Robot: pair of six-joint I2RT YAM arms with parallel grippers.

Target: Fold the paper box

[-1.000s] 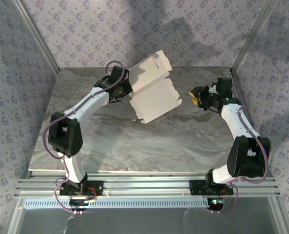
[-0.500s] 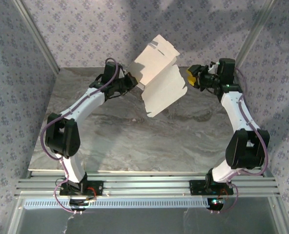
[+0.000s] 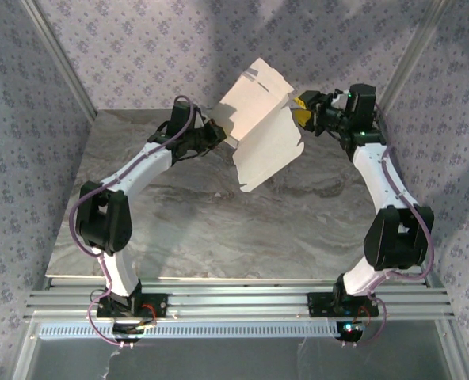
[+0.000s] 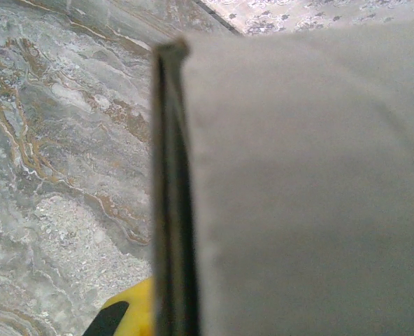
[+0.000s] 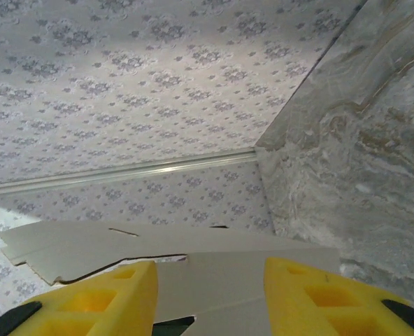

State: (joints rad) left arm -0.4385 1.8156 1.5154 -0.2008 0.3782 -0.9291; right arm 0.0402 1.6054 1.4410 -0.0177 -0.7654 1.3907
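Paper box point(image 3: 262, 138) held aloft, upper ctr of frame, clamped by L claw point(image 3: 215, 132); R claw point(image 3: 300, 109) spread apart at its rt edge.

The paper box point(image 3: 266, 146) is white, the right pincer point(image 3: 301, 110) yellow-tipped, the table point(image 3: 219, 229) grey-marbled, the walls point(image 3: 139, 47) floral.

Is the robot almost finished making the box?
Not nearly. Done: the paper box is lifted off the table. In hand: the left gripper pinches one edge while the right gripper, open, sits at the other. Left: it's a bent open sheet, not a closed box.
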